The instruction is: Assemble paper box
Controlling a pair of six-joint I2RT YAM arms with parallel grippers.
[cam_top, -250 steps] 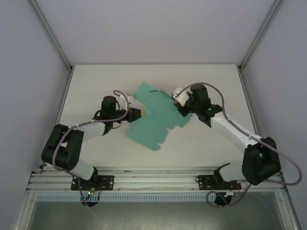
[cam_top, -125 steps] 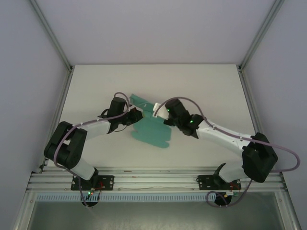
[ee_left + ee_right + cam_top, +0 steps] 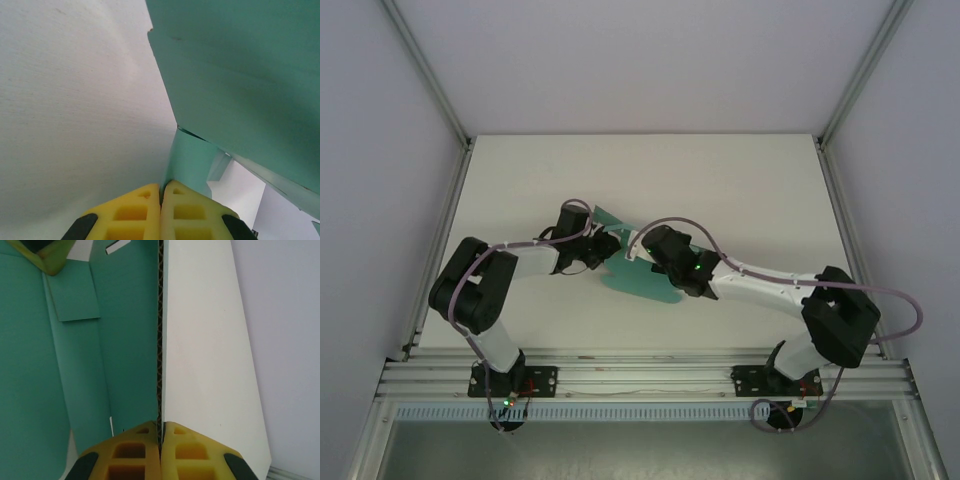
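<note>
Where the paper box [image 3: 638, 282] bends overhead, left claw [image 3: 161, 187] seemingly clamping it, right claw [image 3: 161, 426] clamping its corrugated edge

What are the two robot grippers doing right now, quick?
Left gripper: closed, pinching a flap of the teal-green thin card paper box.
Right gripper: closed on the same box's edge.

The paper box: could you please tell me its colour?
The paper box is teal-green, clearest in the right wrist view.

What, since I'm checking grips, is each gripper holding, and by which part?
Both hold the paper box: left gripper pinches a flap's edge, right gripper a panel's edge.
</note>
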